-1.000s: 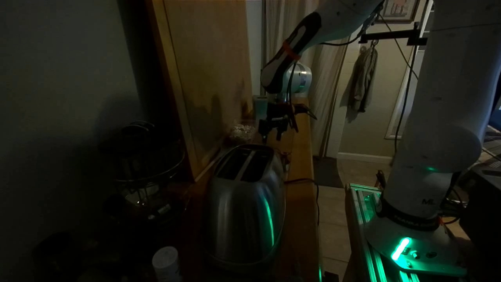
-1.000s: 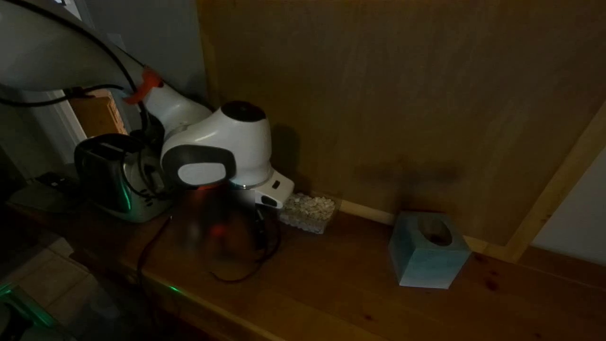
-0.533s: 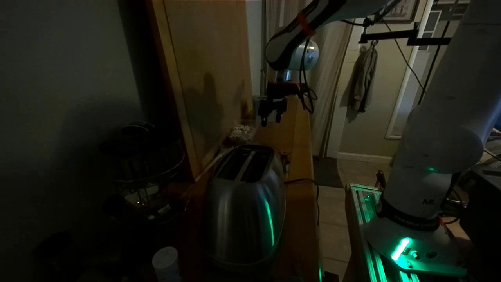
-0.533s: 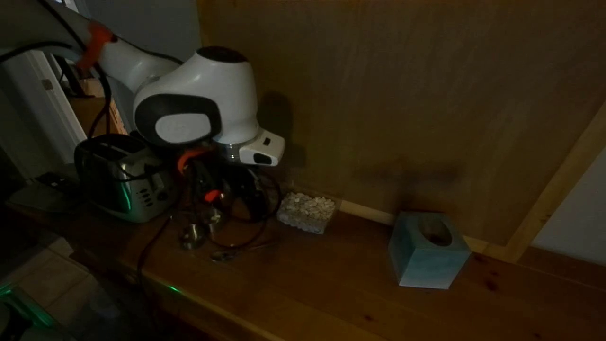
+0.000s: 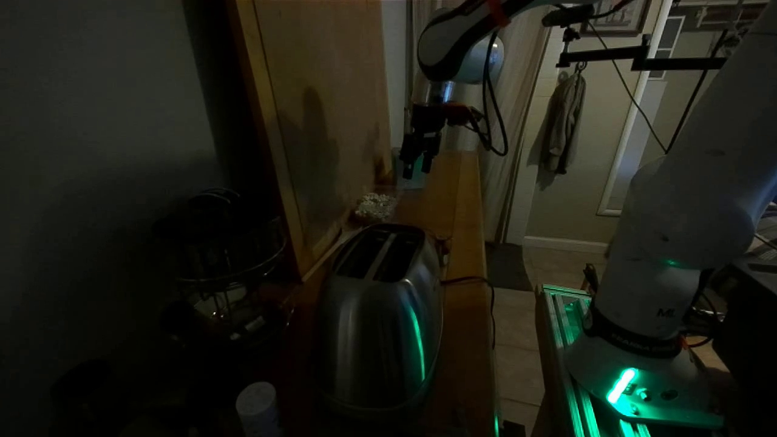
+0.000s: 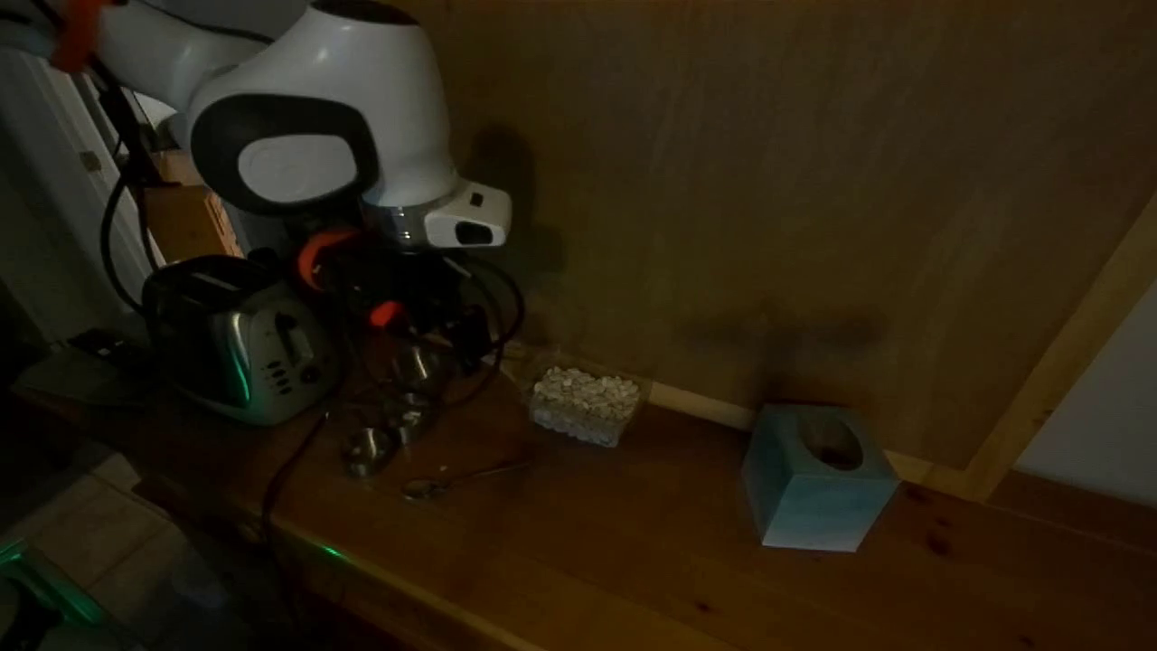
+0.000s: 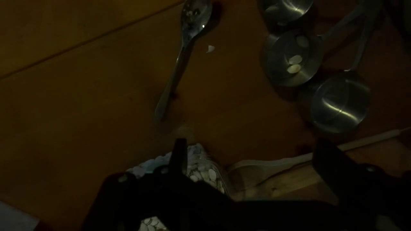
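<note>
My gripper [image 7: 251, 144] is open and empty, its dark fingers wide apart in the wrist view. It hangs well above the counter in both exterior views [image 5: 417, 169] [image 6: 461, 334]. The left finger overlaps a clear box of white seeds [image 7: 211, 175], also seen in an exterior view [image 6: 586, 405]. A pale long-handled spoon [image 7: 276, 163] lies between the fingers along the board's foot. Metal measuring cups lie beyond: an empty one [image 7: 340, 107], one with a few seeds [image 7: 290, 61] and one partly cut off [image 7: 285, 9]. A metal spoon [image 7: 175, 70] lies left of them.
A steel toaster [image 5: 382, 328] stands on the counter, its cord [image 5: 479, 280] over the edge. A blue tissue box [image 6: 818, 479] is beyond the seed box. A wooden board [image 6: 768, 199] stands along the back. A wire rack [image 5: 234, 267] and white cylinder [image 5: 258, 406] are near the toaster.
My arm and gripper have risen well above the counter and drawn back slightly. The measuring cups and metal spoon, hidden or blurred before, now show in an exterior view. The objects look unmoved.
</note>
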`<state>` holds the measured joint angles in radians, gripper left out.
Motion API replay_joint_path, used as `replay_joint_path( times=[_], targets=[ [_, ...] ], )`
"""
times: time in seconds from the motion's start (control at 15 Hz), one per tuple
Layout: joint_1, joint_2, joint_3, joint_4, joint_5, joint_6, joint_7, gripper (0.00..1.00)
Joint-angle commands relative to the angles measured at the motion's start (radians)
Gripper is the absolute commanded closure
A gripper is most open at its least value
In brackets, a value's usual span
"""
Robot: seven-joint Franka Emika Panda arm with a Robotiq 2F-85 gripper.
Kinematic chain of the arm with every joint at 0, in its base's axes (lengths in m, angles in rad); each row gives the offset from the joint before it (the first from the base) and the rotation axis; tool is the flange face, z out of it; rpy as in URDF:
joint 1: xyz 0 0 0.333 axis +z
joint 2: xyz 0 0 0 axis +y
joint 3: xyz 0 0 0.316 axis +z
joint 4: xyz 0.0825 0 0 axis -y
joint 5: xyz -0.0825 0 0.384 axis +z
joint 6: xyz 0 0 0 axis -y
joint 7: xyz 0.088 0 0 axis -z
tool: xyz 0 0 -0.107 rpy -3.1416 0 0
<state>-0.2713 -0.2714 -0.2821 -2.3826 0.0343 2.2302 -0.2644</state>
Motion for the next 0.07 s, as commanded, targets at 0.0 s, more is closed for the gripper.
replay_joint_path(
  times=[0.0],
  targets=[
    [0.01, -0.003, -0.01, 0.0, -0.004, -0.002, 0.001, 0.0]
  ],
)
